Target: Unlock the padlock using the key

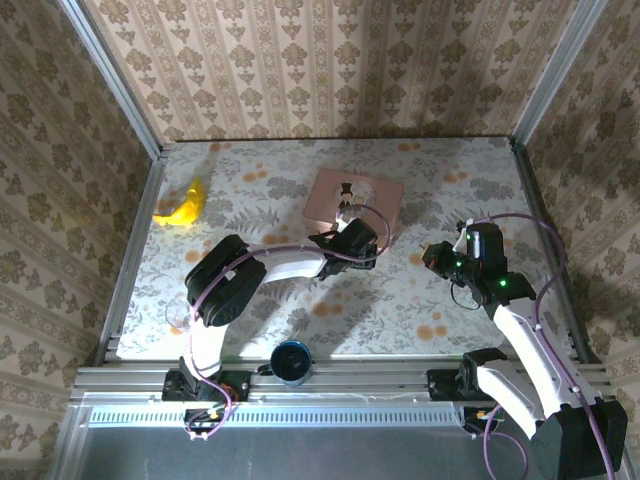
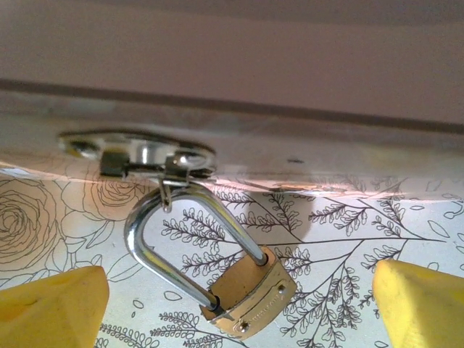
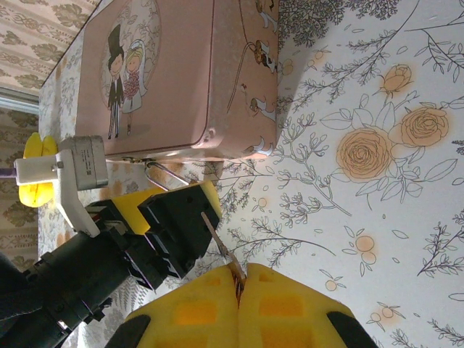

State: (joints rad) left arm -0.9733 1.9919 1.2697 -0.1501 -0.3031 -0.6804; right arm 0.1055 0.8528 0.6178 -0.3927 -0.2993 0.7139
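**Padlock** point(image 2: 250, 293): brass body, lower centre of the left wrist view. Its steel shackle is hooked through the hasp point(image 2: 138, 154) on the pink box point(image 2: 239, 58). The long axis runs from upper left to lower right, tilted, with the body at the lower end.

**Left gripper** point(image 1: 350, 240): at the box's near edge in the top view. Its fingers point(image 2: 51, 308) stand wide, one on either side of the lock and clear of it.

**Right gripper** point(image 3: 239, 279): closed on the key point(image 3: 217, 243), whose tip points to the upper left of the right wrist view.

**Banana** point(image 1: 182, 208): upper left of the top view.

**Cup** point(image 1: 292, 362): bottom centre of the top view.
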